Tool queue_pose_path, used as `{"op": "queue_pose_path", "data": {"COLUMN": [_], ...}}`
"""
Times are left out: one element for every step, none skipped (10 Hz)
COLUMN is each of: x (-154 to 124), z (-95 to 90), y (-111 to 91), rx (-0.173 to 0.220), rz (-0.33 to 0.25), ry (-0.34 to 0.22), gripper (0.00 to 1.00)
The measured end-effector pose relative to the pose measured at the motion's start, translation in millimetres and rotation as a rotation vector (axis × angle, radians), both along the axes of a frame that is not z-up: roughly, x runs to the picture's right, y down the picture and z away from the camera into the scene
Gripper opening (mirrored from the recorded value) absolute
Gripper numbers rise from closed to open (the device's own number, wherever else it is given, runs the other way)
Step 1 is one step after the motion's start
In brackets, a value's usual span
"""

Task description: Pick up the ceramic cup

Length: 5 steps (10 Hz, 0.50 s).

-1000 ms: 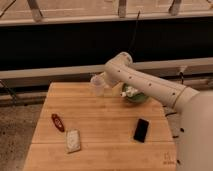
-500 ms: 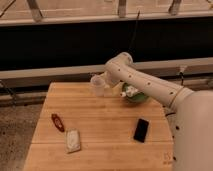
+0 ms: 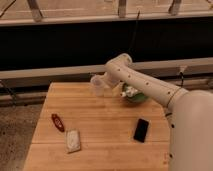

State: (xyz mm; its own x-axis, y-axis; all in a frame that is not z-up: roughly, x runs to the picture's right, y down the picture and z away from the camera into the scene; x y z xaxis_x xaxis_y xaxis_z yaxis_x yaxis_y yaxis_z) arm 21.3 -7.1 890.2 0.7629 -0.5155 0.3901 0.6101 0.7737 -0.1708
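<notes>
Nearest the front edge of the wooden table: one white packet, lying flat. Just beyond it to the left is one small red object. Well apart to the right is one black phone, lying flat.

Arm: white. It rises from the bulky body at the near right and slopes up and leftwards over the table's far right corner. It bends at a rounded joint above the far edge and turns down.

Green bowl: round, at the far right of the table, partly hidden under the arm.

Gripper: low at the arm's end, left of the bowl and against the cup. Whether it is spread or pinching cannot be told.

Ceramic cup: pale, at the far edge near the middle, just left of the gripper. It stands upright with its long axis vertical and its wider rim up.

Behind the table: a pale rail under a dark wall.
</notes>
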Motion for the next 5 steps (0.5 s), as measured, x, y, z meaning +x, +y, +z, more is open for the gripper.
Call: {"op": "queue_pose_path", "data": {"x": [-1.1, -1.1, -0.5, -1.0, -2.2], "z": [3.4, 4.8, 7.2, 9.0, 11.1], "y": [2.2, 2.5, 4.1, 4.7, 5.5], "rx": [-0.005, -0.006, -0.008, -0.009, -0.01], "rz": [-0.003, -0.005, -0.007, -0.009, -0.013], "ry": [-0.002, -0.003, -0.002, -0.004, -0.006], "gripper": [0.8, 0.8, 0.8, 0.8, 0.8]}}
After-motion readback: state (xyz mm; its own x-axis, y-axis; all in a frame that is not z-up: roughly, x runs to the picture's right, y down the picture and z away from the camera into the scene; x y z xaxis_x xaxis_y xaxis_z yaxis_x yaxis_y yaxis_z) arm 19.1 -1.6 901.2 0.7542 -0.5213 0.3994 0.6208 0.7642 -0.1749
